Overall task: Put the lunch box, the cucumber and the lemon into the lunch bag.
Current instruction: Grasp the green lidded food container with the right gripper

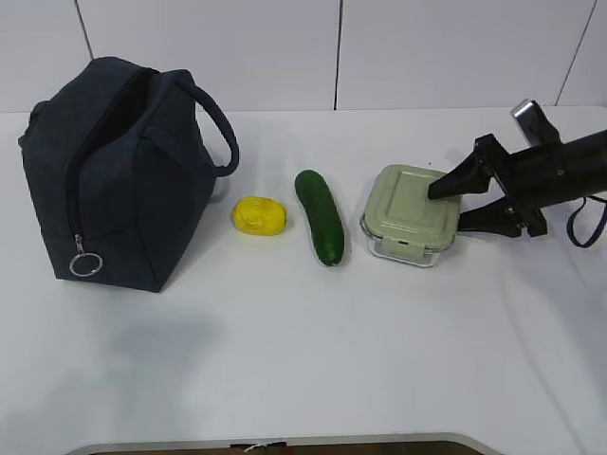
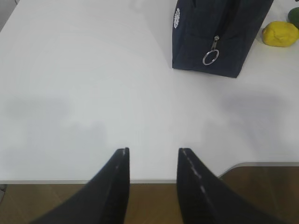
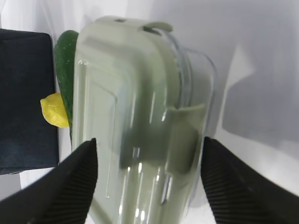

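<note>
Plenty of bare white surface (image 1: 313,360) in front of the row of things; front edge visible at the bottom of the exterior view. From left to right along the row: lunch bag (image 1: 119,180) standing upright, top zipper undone, ring pull hanging low on its front end; lemon (image 1: 259,216) just beside the bag; cucumber (image 1: 320,216) lying lengthwise, apart from the lemon; lunch box (image 1: 410,214) near the cucumber, sage lid snapped on. Nothing discernible inside the bag's dark opening; contents of the lunch box hard to make out through the glass. Right hand (image 1: 465,201) reaching in from the right edge, fingers spread wide to either side of the lunch box, not clamped on it. Left hand (image 2: 152,156) near the surface's front edge, well apart from the bag, fingers partly apart, holding nothing. Cucumber and lemon both visible beside the box in the right wrist view.
</note>
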